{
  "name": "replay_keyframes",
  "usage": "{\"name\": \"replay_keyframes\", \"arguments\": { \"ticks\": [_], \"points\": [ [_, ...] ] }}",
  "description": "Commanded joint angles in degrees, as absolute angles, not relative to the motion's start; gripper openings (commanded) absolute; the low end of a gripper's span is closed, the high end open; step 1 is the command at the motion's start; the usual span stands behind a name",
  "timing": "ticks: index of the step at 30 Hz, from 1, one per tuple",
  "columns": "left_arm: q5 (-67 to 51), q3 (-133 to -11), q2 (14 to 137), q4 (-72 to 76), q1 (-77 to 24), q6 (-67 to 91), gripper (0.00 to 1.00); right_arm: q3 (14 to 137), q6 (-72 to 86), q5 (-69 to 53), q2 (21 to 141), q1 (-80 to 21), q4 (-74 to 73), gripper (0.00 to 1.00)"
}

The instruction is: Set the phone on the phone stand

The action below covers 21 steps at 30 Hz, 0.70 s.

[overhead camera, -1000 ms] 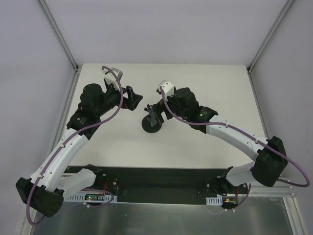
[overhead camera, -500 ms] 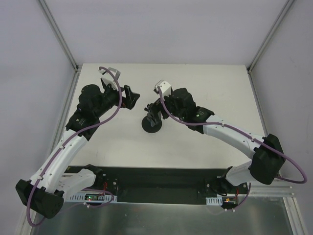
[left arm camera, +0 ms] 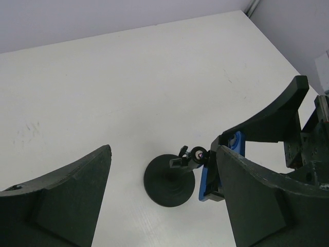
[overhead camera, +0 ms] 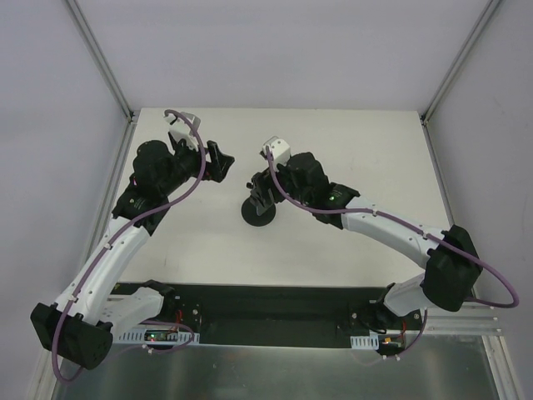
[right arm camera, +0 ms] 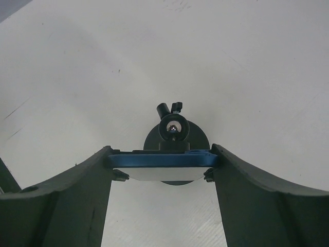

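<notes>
The phone (right arm camera: 162,160), a thin slab with a blue edge and a pale face, stands on edge in the cradle of the phone stand (right arm camera: 174,127). My right gripper (right arm camera: 161,154) is shut on the phone, one finger against each long side. From the left wrist, the black disc base of the phone stand (left arm camera: 167,185) shows, with the phone (left arm camera: 205,177) beside its post. My left gripper (left arm camera: 162,152) hangs open and empty, up and to the left of the stand. In the top view the left gripper (overhead camera: 223,162) stays apart from the stand (overhead camera: 260,212), and the right gripper (overhead camera: 260,190) is over it.
The white table (overhead camera: 350,150) carries only the stand. Metal frame posts (overhead camera: 445,83) rise at the back corners, with grey walls around. The black base rail (overhead camera: 275,312) runs along the near edge.
My right gripper has narrowed from wide open until its fingers touch the phone's long sides. The left gripper has drawn back a little to the left, away from the stand.
</notes>
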<state>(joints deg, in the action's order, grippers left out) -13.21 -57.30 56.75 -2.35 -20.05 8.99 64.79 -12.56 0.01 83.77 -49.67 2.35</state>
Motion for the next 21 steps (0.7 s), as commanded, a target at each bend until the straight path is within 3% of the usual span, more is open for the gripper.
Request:
{"name": "replay_keyframes", "arguments": {
  "ticks": [1, 4, 5, 6, 9, 13, 16, 21],
  "points": [
    [-15.47, -57.39, 56.95, -0.17, -18.98, 10.64, 0.81, 64.95, -10.64, 4.04, 82.27, -50.1, 5.45, 0.51],
    [-14.85, -57.39, 57.13, -0.18, -18.9, 10.2, 0.81, 66.18, -7.75, 8.41, 82.18, -50.01, 4.05, 0.26],
    [-14.94, -57.31, 57.13, -0.18, -18.81, 10.2, 0.81, 66.88, -6.95, 9.66, 82.18, -50.01, 3.69, 0.11],
    [-14.85, -57.3, 57.13, -0.09, -18.81, 10.2, 0.81, 67.32, -6.25, 11.23, 82.09, -50.18, 3.17, 0.03],
    [-15.38, -57.39, 57.39, -0.18, -18.37, 10.81, 0.81, 69.69, -1.77, 24.31, 82.09, -50.54, 0.27, 0.01],
    [-16.96, -57.48, 57.39, -0.17, -17.75, 11.69, 0.8, 76.44, 11.82, 56.84, 82.88, -49.84, -16.64, 0.01],
    [-15.74, -57.22, 56.95, -0.18, -17.84, 11.25, 0.81, 80.41, 25.8, 67.54, 82.71, -47.03, -32.22, 0.01],
    [-15.73, -57.13, 56.95, -0.18, -17.84, 11.42, 0.81, 81.21, 50.03, 73.82, 79.03, -39.31, -57.8, 0.01]
  ]
}}
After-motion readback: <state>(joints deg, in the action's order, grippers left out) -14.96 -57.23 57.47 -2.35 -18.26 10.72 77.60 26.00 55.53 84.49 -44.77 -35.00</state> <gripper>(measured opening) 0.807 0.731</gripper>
